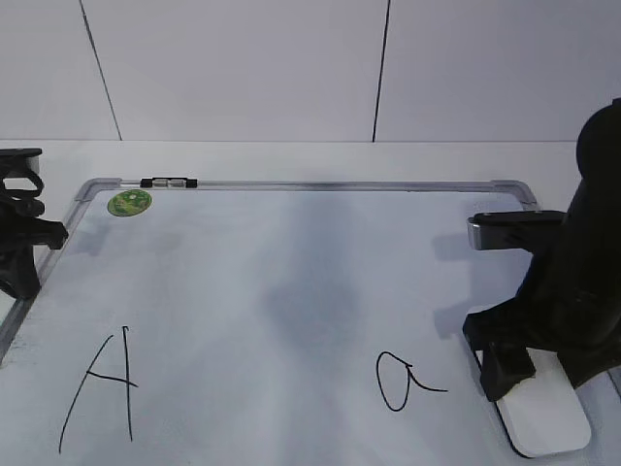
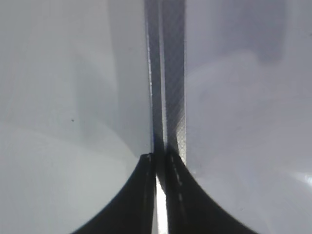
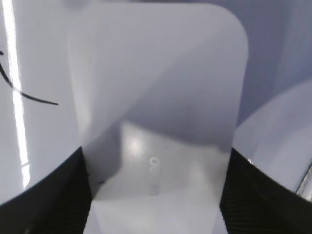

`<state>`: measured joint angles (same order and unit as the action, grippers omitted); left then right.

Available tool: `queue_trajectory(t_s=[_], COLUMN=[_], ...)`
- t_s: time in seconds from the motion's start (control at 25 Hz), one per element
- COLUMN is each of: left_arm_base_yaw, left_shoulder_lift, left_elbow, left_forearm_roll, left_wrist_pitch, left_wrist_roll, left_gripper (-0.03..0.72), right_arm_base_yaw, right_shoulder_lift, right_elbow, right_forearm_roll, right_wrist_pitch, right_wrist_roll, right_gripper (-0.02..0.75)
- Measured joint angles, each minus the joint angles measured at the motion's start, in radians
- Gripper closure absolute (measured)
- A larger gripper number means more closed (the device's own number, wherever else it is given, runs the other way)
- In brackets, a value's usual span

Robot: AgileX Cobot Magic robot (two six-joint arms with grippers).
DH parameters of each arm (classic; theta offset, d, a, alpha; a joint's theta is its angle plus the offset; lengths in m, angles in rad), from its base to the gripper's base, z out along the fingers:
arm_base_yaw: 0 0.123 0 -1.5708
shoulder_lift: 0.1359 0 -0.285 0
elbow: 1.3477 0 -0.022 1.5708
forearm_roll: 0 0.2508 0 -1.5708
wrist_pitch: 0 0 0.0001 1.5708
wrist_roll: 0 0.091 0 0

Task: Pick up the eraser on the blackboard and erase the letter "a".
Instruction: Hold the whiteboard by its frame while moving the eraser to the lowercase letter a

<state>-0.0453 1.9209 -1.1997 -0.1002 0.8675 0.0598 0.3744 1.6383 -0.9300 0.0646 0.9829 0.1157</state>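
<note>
Your right gripper [image 1: 532, 374] is down over the eraser [image 1: 548, 419] at the near right corner of the blackboard [image 1: 291, 272]. In the right wrist view its two fingers [image 3: 44, 195] stand on either long side of the white block [image 3: 161, 126], tight to its edges. I judge the grip to be made, though whether the pads are bearing with full force cannot be confirmed. The eraser appears to rest flat on the board surface; no lift is evident.

Your left gripper [image 1: 21, 238] sits at the far left edge of the board, over the metal frame [image 2: 168, 87]. In the left wrist view its fingers are drawn together with only a thin slit between them, holding nothing.

The letter "a" [image 1: 403, 381] lies just left of the eraser, near the front edge, unmarked and whole (the capital "A" [image 1: 102, 388] at the near left is not your target and stands well apart).

Step in hand, by my judgement: securing the eraser, with erasing not yet begun. The next move calls for a short travel to the left with the pad kept flat and pressed on the board, followed by strokes across the loop and the tail. Mind that the block does not tilt between the fingers.
</note>
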Motion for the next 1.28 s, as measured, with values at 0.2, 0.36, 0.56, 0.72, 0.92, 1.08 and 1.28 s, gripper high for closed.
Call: queue_trajectory(t_s=[0.2,0.36,0.56,0.72,0.92,1.08,1.28], left_arm_base_yaw=[0.000,0.000,0.000,0.000,0.000,0.000,0.000], left_shoulder_lift=[0.000,0.000,0.000,0.000,0.000,0.000,0.000], left_elbow=[0.000,0.000,0.000,0.000,0.000,0.000,0.000], left_forearm_roll=[0.000,0.000,0.000,0.000,0.002,0.002,0.003], left_wrist_pitch=[0.002,0.002,0.002,0.002,0.002,0.002,0.002], left_wrist_roll=[0.000,0.000,0.000,0.000,0.000,0.000,0.000], left_gripper=[0.670,0.670,0.671,0.671,0.671,0.671,0.671], right_arm_base_yaw=[0.002,0.002,0.004,0.021,0.069,0.114,0.213], right_shoulder_lift=[0.007,0.034,0.055,0.067,0.099,0.144,0.215], right_elbow=[0.000,-0.007,-0.017,-0.031,-0.076,-0.131,-0.211], right_forearm_roll=[-0.065,-0.074,-0.065,-0.078,-0.080,-0.056,-0.057], right_wrist_pitch=[-0.051,-0.058,-0.056,-0.043,-0.027,-0.013,0.014], right_wrist_roll=[0.032,0.041,0.043,0.045,0.045,0.045,0.048], right_gripper=[0.202,0.202,0.202,0.202,0.202,0.202,0.203])
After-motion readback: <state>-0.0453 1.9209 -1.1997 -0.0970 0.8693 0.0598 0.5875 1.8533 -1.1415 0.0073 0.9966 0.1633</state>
